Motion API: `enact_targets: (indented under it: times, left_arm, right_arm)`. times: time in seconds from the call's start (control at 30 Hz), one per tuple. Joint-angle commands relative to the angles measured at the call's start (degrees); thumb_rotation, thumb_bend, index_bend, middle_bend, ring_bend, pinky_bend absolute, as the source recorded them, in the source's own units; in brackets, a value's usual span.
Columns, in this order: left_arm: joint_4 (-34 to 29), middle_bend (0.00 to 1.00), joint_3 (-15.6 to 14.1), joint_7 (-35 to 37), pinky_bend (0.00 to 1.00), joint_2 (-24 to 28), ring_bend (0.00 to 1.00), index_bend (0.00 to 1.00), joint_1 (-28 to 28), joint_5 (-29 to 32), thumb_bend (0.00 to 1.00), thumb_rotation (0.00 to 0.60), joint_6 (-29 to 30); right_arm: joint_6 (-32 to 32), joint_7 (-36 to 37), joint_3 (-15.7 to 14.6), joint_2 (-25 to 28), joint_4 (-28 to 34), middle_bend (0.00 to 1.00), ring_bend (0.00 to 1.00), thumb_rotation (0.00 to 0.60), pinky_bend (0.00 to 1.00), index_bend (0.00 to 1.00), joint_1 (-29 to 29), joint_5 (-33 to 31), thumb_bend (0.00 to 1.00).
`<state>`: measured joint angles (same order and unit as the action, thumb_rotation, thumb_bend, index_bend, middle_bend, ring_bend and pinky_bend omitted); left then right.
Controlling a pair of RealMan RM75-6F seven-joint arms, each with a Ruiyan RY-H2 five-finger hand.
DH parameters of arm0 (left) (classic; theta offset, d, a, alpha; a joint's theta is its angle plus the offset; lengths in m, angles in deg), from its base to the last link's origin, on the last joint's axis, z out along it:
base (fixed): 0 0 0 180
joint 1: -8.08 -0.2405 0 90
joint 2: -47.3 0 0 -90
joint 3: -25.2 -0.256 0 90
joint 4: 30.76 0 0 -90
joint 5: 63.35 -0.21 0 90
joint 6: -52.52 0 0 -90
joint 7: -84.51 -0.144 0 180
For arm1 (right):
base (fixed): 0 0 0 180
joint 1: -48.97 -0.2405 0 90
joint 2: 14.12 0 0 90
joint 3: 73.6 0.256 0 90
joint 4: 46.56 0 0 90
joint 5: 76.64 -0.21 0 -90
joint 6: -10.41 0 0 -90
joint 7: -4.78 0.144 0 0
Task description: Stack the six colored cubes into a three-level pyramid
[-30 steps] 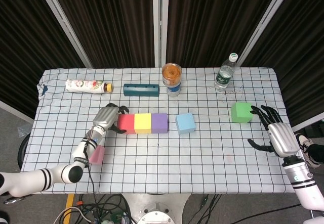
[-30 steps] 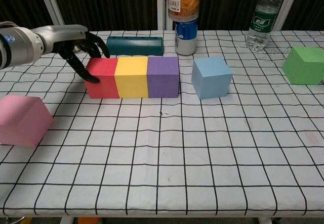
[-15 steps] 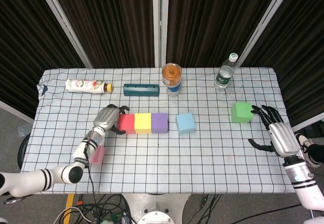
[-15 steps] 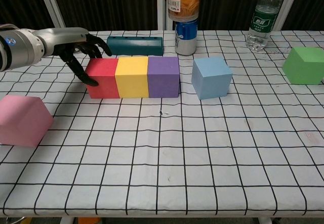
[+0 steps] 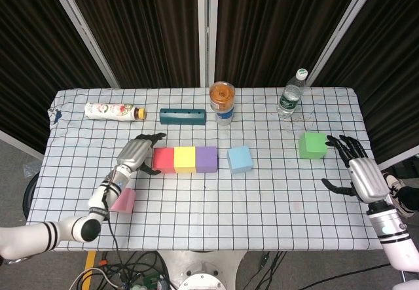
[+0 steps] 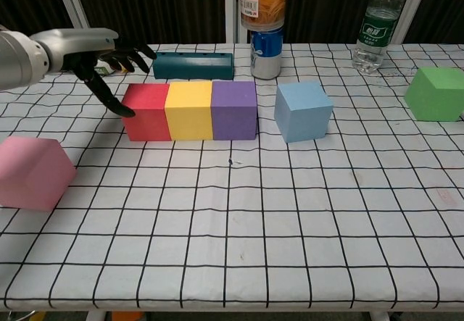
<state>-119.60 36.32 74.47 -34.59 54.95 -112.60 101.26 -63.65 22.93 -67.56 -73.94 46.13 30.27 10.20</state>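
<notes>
Three foam cubes in a row, red cube (image 6: 146, 111) leftmost, spread left hand (image 6: 87, 53) beside it, right hand (image 5: 359, 172) spread near green cube (image 5: 312, 145).

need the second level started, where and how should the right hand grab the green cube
Take the green cube across two opposite flat side faces, coming in from the right, where the right hand waits open beside it. It sits flat on the table, apart from the other cubes, so every side is free. The thumb could go on the near face and the fingers on the far face, leaving the bottom clear for setting it down.
</notes>
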Motion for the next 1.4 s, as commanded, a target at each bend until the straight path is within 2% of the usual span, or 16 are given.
enact_targets:
  times: [0.03, 0.13, 0.23, 0.4, 0.67, 0.83, 1.03, 1.4]
  left_arm:
    - [-3.26, 0.14, 0.78, 4.26, 0.12, 3.94, 0.13, 0.1, -3.14, -4.93, 0.09, 0.6, 3.44]
    - [-5.45, 0.14, 0.66, 8.01, 0.12, 7.93, 0.13, 0.12, -6.19, -9.16, 0.09, 0.6, 6.16]
    - [-7.54, 0.16, -0.66, 10.23, 0.12, 11.86, 0.13, 0.18, -9.93, -12.84, 0.09, 0.6, 9.84]
    - [-10.28, 0.21, -5.21, 12.04, 0.12, 17.3, 0.13, 0.22, -15.67, -17.73, 0.09, 0.6, 13.08]
    - [-14.69, 0.2, -11.19, 13.88, 0.12, 20.31, 0.13, 0.2, -20.37, -23.64, 0.09, 0.6, 12.88]
    - [-17.17, 0.18, -12.97, 13.03, 0.12, 21.13, 0.13, 0.16, -21.16, -26.1, 0.09, 0.6, 11.98]
    - [-18.34, 0.15, -13.33, 10.91, 0.09, 20.78, 0.13, 0.15, -21.14, -25.82, 0.09, 0.6, 10.6]
    - [-16.8, 0.15, -14.1, 4.56, 0.09, 16.29, 0.13, 0.15, -21.45, -23.3, 0.09, 0.6, 9.07]
  right_arm:
    - [-0.11, -0.01, 0.07, 0.04, 0.06, 0.19, 0.01, 0.6, 0.0, 0.0, -0.02, 0.07, 0.17]
    - [-0.24, -0.08, 0.16, 0.09, 0.13, 0.19, 0.01, 0.6, 0.0, 0.0, 0.0, 0.05, 0.18]
    - [-0.49, 0.04, 0.27, 0.15, 0.11, 0.18, 0.01, 0.6, 0.0, 0.0, 0.03, 0.14, 0.18]
    - [-0.55, -0.06, 0.41, 0.4, 0.04, 0.18, 0.01, 0.6, 0.0, 0.0, -0.21, 0.53, 0.18]
    - [0.29, -0.65, 0.92, -0.11, -0.27, 0.18, 0.01, 0.6, 0.0, 0.0, -0.97, -0.07, 0.18]
    - [0.92, -0.67, 0.94, -0.45, -0.36, 0.18, 0.01, 0.6, 0.0, 0.0, -1.47, -0.01, 0.18]
    - [1.26, -0.6, 0.89, -0.47, -0.44, 0.18, 0.01, 0.6, 0.0, 0.0, -1.69, -0.07, 0.18]
    - [1.03, -0.34, 0.64, -0.59, -0.29, 0.18, 0.01, 0.6, 0.0, 0.0, -1.52, 0.02, 0.18]
